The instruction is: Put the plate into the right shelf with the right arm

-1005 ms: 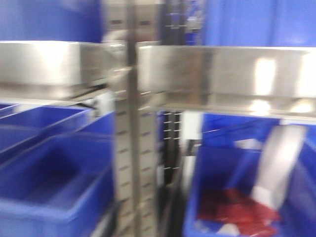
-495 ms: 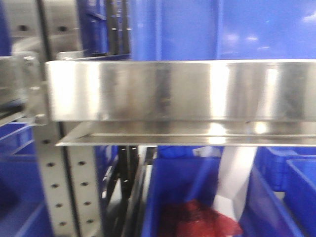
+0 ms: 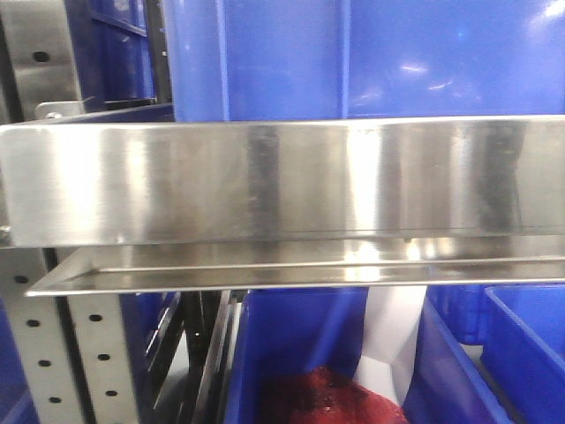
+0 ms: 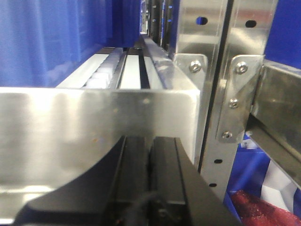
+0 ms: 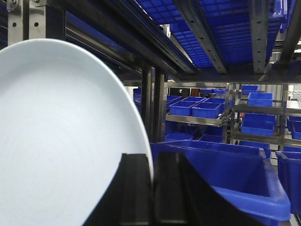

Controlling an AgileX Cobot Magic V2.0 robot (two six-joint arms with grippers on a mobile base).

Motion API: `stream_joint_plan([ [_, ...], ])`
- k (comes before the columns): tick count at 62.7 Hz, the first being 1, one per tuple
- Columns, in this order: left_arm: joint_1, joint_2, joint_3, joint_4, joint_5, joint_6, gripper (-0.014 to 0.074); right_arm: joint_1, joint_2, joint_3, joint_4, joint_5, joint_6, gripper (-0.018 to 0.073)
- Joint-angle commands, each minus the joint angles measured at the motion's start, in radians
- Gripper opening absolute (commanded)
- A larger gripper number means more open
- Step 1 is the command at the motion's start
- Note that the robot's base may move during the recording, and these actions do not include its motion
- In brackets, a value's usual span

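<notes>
Pale white plate [image 5: 61, 141]; brushed silver right shelf [image 3: 265, 181] (perforated uprights [image 3: 35, 353]); blue bins [image 5: 225, 174].

Left gripper [image 4: 150, 140]: the two black fingers [image 4: 134, 165] lie side by side, pressed together with only a thin seam between them; tips point forward, roughly level. Right gripper [image 5: 153, 160]: the two black fingers [image 5: 136, 188] stand parallel, clamped on the rim of the plate [image 5: 61, 132]; the plate's edge enters the narrow gap between them, the disc upright on the left.
</notes>
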Motion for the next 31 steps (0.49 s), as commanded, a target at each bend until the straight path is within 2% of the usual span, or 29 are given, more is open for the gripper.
stream_joint_plan([
  [1, -0.005, -0.005, 0.008, -0.004, -0.086, -0.003, -0.0047, -0.006, 0.016, -0.030, 0.011, -0.078, 0.003, 0.0065],
  [31, -0.005, -0.005, 0.008, -0.004, -0.086, -0.003, -0.0047, -0.006, 0.019, -0.030, 0.012, -0.094, 0.003, 0.0065],
])
